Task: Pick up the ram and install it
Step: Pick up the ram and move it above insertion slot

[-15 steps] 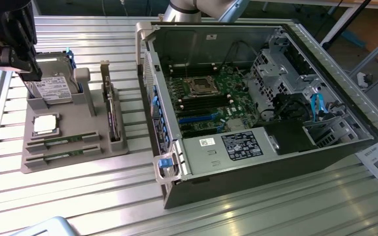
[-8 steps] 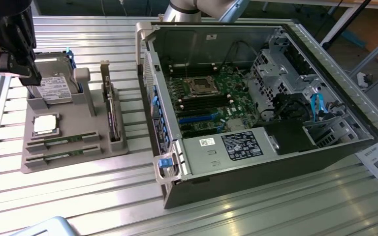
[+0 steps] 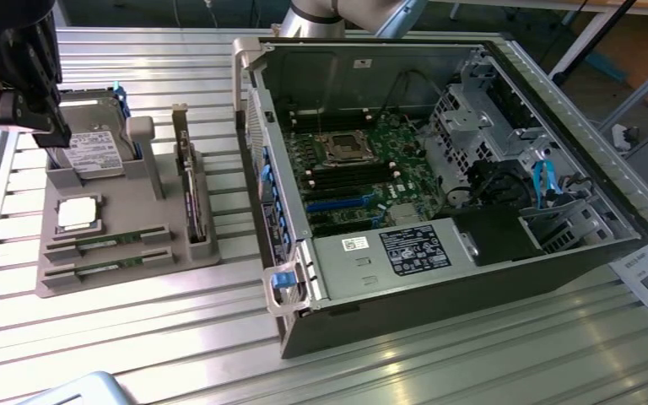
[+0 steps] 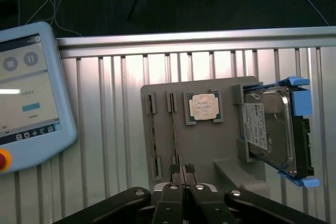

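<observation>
The ram is a thin green stick (image 4: 174,129) standing on edge in a slot of the grey holder (image 4: 226,90); a second like it (image 4: 152,135) stands in the neighbouring slot. In the exterior view both sticks (image 3: 108,240) lie at the holder's near end. My gripper (image 4: 182,171) is shut with nothing between its fingers and hangs high above the holder, well clear of the slots. In the exterior view the black gripper (image 3: 54,135) is at the far left, above the hard-drive end of the holder.
The holder also carries a square silver processor (image 4: 203,107), a hard drive in a blue frame (image 4: 268,129) and an upright dark card (image 3: 195,202). An open computer case (image 3: 549,253) with its motherboard (image 3: 358,169) lies at the exterior view's right. A teach pendant (image 4: 26,93) rests nearby.
</observation>
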You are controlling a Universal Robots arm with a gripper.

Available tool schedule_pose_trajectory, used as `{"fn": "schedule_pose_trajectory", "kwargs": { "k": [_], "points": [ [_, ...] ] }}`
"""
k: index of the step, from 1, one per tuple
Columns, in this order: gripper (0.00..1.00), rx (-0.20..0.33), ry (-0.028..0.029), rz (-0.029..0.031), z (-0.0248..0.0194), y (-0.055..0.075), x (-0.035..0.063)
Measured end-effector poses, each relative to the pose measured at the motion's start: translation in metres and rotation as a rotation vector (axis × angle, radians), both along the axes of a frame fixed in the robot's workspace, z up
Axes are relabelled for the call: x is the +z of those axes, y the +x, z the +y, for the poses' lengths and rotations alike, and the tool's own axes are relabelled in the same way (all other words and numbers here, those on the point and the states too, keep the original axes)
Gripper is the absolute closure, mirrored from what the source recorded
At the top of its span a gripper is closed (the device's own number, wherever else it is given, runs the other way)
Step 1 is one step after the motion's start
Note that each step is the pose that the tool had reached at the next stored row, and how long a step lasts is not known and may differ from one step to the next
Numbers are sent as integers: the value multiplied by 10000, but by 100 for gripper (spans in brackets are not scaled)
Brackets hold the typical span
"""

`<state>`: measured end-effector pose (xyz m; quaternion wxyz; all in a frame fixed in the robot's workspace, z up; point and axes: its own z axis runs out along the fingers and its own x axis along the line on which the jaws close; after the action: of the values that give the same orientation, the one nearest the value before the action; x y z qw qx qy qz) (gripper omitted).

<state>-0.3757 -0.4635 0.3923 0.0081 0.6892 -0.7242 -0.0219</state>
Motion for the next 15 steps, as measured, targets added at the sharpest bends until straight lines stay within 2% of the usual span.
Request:
{"fn": "schedule_pose_trajectory", "kwargs": {
  "k": [15],
  "points": [
    [90, 1, 0, -1, -46, 1, -26]
  ]
}}
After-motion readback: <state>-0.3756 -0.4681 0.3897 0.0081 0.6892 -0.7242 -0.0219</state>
